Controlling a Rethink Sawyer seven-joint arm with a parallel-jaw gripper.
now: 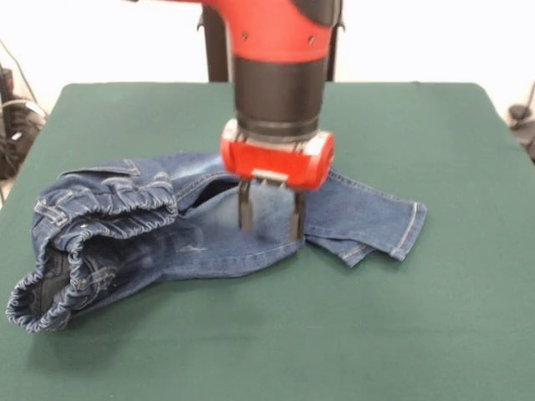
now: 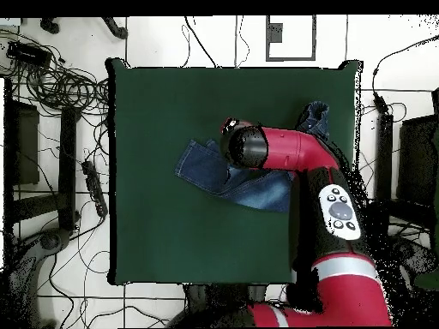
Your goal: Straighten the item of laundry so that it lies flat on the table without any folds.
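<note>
The counter (image 1: 418, 334) is a plain dark green all over, with no pattern. The jeans (image 1: 192, 238) are blue denim, mid to dark in tone, with paler, faded whitish patches on the leg fabric and lighter worn streaks along the gathered waistband; the seams and hems show light stitching. In the overhead view the jeans (image 2: 206, 167) read as a deeper, more even blue. The pincer (image 1: 270, 219) has dark grey to black fingers under a bright red housing with a small pale plate at its front. Above it the arm (image 1: 280, 83) is a black cylinder topped by red casing. From above, the arm (image 2: 300, 154) is red with black joints and a white oval panel carrying dark buttons.
</note>
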